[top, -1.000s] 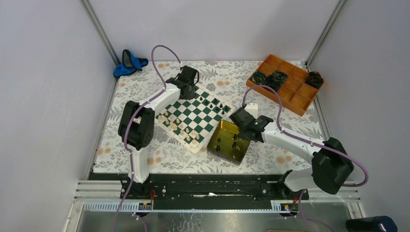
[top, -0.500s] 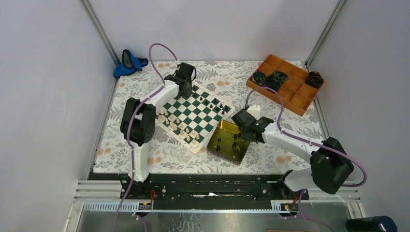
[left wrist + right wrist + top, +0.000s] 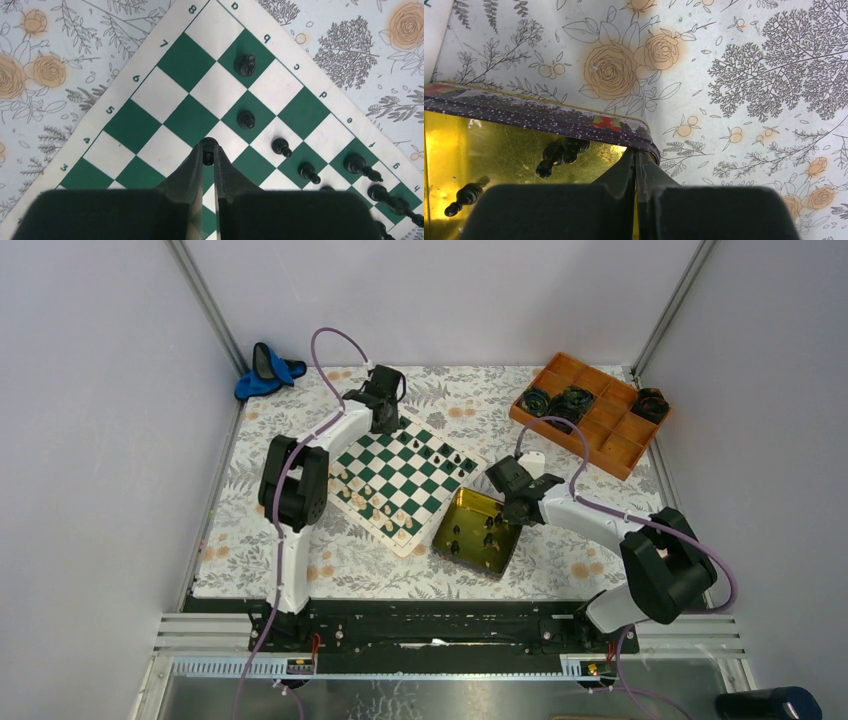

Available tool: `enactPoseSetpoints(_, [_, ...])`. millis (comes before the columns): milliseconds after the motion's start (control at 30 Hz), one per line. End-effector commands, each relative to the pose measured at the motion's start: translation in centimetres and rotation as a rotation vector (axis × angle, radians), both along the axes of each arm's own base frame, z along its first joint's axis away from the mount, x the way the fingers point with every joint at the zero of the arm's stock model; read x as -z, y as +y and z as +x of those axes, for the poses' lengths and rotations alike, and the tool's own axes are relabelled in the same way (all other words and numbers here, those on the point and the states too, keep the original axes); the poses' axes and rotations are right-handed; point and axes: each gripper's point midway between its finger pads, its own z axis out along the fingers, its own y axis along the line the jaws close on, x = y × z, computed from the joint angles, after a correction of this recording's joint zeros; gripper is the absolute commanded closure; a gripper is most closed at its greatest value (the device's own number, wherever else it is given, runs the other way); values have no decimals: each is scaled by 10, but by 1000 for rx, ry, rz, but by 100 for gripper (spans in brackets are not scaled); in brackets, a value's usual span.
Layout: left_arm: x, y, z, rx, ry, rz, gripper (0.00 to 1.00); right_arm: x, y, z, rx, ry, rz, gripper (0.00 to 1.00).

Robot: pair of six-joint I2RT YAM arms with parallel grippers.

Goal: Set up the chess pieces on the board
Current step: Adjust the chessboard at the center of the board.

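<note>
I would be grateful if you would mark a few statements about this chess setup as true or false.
1. The left gripper is shut on a black chess piece over the board. True.
2. The right gripper has its jaws wide open. False: the jaws are together, just above a corner of the gold tin.
3. Loose black pieces lie on their sides inside the gold tin. True.
4. The orange tray sits on the board. False: it stands apart from the board, at the far right.
</note>
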Motion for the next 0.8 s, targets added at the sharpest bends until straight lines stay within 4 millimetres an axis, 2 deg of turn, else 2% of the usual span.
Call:
enactPoseSetpoints(0, [-8,-1,19,-16,-36,-30,100,-9,0,18,9,-32,10,100])
enactPoseSetpoints(367, [9,-2,31,-24,-17,-43,98,-15,-16,30,40,-39,-14,100])
enactPoseSetpoints(767, [20,-3,44,-30,-7,-51,97,-16,-23,37,39,-31,-28,100])
